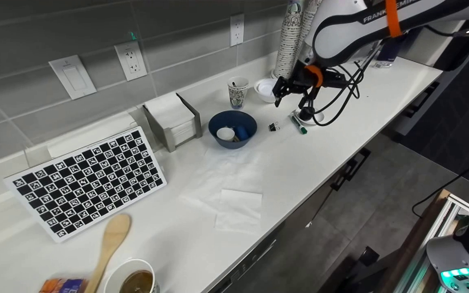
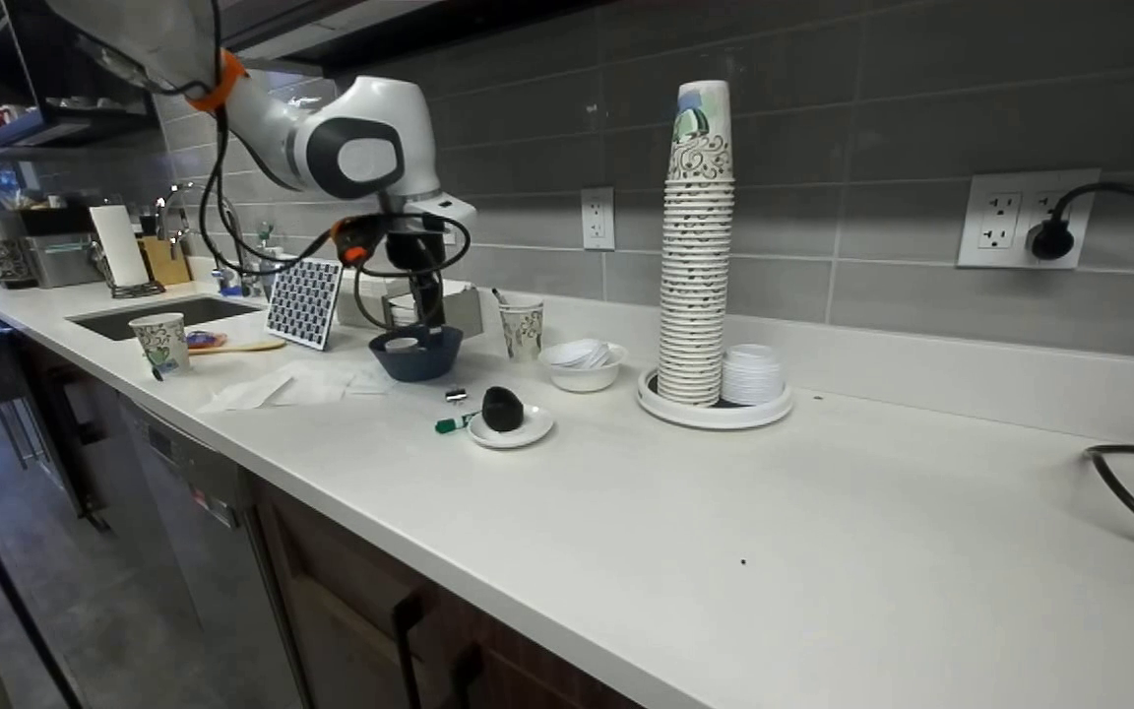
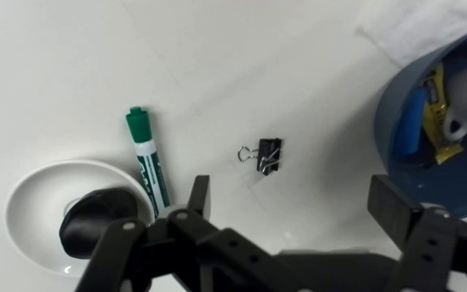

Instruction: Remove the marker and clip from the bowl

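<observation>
– Out on the table [image 3: 217, 52]: clip [image 3: 269, 156] and marker [image 3: 146, 156], both clear of the bowl [image 3: 391, 105]. Where are our fingers [image 3: 199, 194]?

– Spread, nothing held, hanging above. By the wrist view, the clip sits just ahead of the gap between them; marker's off left, long axis roughly crossing our closing line.

– So removal looks done. We'd likely just lift away.

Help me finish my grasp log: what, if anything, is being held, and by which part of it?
Nothing is held: the jaws stand wide apart and empty. The clip and marker lie on the counter, outside the bowl.
</observation>
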Tool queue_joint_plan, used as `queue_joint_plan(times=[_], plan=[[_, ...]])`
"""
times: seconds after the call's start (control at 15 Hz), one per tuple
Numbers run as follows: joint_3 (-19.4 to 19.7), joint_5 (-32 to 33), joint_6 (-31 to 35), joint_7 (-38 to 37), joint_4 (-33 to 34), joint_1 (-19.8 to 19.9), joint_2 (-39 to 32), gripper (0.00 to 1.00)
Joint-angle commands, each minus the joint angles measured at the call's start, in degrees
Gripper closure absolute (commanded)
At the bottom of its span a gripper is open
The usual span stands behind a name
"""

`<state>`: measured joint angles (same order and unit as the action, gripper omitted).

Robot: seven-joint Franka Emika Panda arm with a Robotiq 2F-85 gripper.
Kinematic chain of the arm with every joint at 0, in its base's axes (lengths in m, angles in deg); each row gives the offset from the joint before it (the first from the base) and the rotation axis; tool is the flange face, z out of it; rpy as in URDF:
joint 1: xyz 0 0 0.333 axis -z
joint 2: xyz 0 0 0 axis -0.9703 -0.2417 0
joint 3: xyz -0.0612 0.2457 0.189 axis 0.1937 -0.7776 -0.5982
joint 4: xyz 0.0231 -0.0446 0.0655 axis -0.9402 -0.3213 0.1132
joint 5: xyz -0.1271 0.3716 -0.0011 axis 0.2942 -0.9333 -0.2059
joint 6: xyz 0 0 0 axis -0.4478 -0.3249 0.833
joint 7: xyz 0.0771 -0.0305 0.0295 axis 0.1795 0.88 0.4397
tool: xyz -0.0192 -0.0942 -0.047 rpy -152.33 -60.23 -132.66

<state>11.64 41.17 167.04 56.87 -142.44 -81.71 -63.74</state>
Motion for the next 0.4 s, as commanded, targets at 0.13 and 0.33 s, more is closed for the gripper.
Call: queue_joint_plan(times=[0.13, 0.33], plan=[[-1.4, 0.1, -0.8, 0.5, -0.6, 1.6, 1.6, 0.0], [-1.4, 0.1, -0.5, 0.5, -0.5, 1.5, 0.3, 0.0]])
